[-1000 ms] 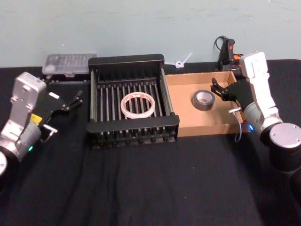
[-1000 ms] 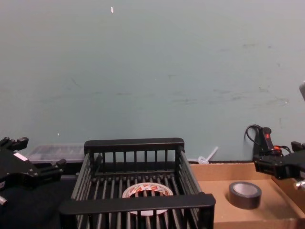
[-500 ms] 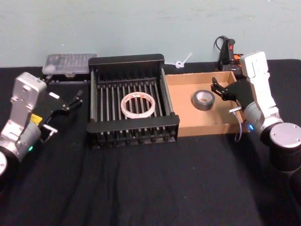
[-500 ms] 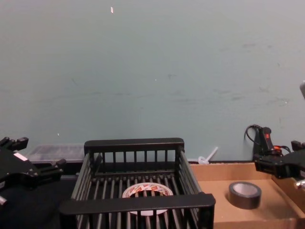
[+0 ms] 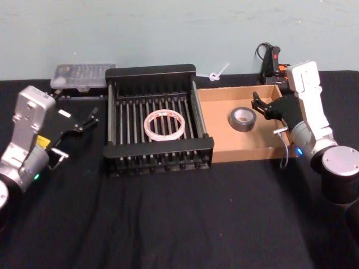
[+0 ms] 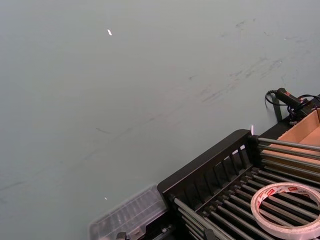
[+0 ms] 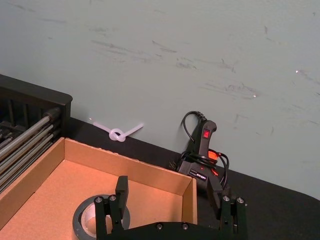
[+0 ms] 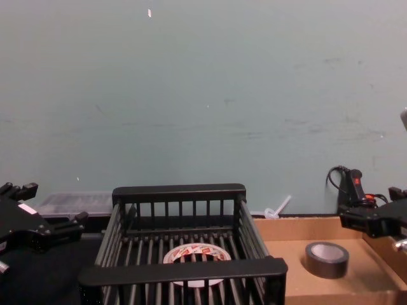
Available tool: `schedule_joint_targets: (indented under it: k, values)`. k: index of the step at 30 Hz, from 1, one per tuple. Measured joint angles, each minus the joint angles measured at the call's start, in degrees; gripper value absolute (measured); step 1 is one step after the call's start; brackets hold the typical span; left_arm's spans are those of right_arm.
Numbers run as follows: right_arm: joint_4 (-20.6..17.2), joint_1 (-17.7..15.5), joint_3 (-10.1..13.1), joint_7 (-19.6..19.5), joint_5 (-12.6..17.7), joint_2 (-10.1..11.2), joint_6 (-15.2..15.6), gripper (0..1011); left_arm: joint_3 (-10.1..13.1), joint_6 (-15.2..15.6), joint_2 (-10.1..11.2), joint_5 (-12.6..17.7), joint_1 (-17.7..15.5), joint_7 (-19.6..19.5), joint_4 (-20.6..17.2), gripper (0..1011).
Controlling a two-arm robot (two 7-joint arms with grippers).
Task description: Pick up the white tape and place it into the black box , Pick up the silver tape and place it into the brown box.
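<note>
The white tape (image 5: pixel 164 125) lies flat on the slatted floor of the black box (image 5: pixel 151 72); it also shows as the white tape (image 6: pixel 287 207) and the white tape (image 8: pixel 197 254). The silver tape (image 5: pixel 243 118) rests inside the brown box (image 5: pixel 247 152), toward its right half, and is seen as the silver tape (image 7: pixel 95 220) and the silver tape (image 8: pixel 326 259). My right gripper (image 5: pixel 266 96) hovers open at the brown box's right wall, just right of the silver tape, holding nothing. My left gripper (image 5: pixel 76 105) stands open and empty, left of the black box.
A clear plastic case (image 5: pixel 82 74) sits behind the black box's left corner. A glue gun (image 7: pixel 202 150) with its cable and a white zip tie (image 7: pixel 118 134) lie behind the brown box against the wall. Black cloth covers the table (image 5: pixel 179 218).
</note>
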Motion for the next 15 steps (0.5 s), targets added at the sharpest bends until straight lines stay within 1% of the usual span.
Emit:
schedule_joint_targets:
  k: [15]
  values:
    - [0.0,0.0,0.0,0.0,0.0,0.0,0.0,1000,0.0,0.0,0.0,0.0,0.0,0.0,0.0,1001]
